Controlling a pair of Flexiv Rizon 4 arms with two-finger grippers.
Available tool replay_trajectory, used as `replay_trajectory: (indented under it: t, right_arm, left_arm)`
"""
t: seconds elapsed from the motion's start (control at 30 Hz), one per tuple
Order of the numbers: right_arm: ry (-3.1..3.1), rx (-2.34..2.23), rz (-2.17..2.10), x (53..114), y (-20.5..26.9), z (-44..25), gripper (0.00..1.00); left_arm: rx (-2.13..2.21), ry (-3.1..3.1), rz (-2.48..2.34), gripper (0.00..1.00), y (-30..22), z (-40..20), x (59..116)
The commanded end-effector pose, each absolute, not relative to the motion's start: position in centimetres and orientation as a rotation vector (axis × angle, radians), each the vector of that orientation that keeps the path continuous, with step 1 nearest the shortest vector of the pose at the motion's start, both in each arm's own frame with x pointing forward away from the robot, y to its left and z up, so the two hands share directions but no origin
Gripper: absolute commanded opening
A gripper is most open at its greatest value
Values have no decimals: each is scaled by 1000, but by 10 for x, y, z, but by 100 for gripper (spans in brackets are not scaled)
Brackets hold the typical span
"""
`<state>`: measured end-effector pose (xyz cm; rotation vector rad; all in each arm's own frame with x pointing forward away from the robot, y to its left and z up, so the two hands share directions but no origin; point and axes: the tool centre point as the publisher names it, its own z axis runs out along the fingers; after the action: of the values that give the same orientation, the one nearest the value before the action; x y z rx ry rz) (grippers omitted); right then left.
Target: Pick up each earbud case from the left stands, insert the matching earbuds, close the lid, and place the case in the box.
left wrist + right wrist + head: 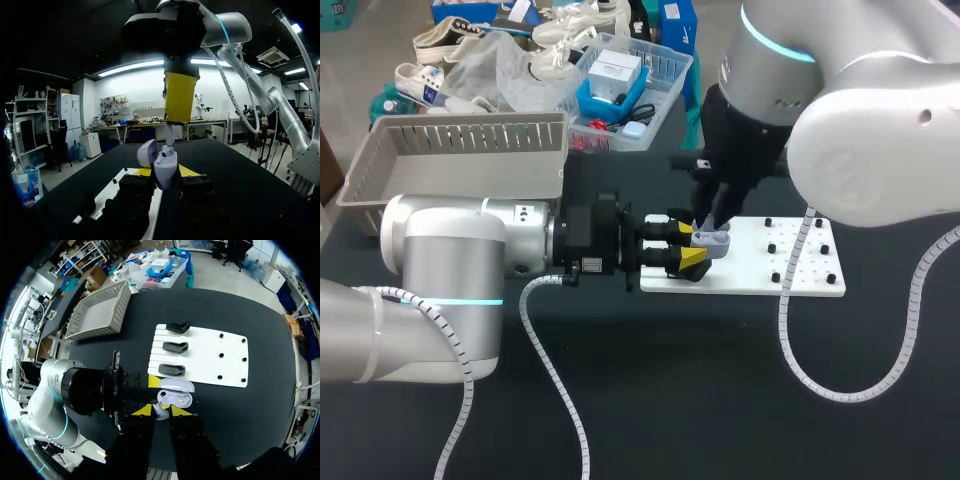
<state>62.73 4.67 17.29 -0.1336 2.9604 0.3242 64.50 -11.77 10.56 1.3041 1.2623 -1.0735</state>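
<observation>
The lavender earbud case sits just right of centre in the head view, over the left end of the white board. My left claw comes in level from the left, and its two yellow tips are clamped on the case body from either side. In the left wrist view the case stands upright between those tips, its lid swung open to one side.

My right arm drops in from the upper right of the head view, straight down over the case. In the right wrist view my right claw has its yellow tips drawn close together on a small white earbud, just above the open case. In the left wrist view the earbud's stem hangs below the right claw's yellow finger and reaches down to the mouth of the case. I cannot tell whether it is seated.

In the right wrist view three black stands sit in a row along the board's edge nearest the left arm, with small black pegs dotting the rest of the board.

The grey slatted box sits at the upper left of the head view, well apart from the case. A ribbed white hose loops across the black tabletop at the lower right.
</observation>
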Motion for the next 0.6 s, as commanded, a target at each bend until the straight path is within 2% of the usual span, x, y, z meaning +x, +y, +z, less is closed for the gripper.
replay_trajectory:
  t: [0.03,0.6]
  right_arm:
    - [2946,-118,317,628,46,167,0]
    - [2943,-92,316,636,47,157,0]
  left_arm:
    - [1302,1262,-1071,0,-118,105,645]
    - [1302,1262,-1071,0,-118,105,645]
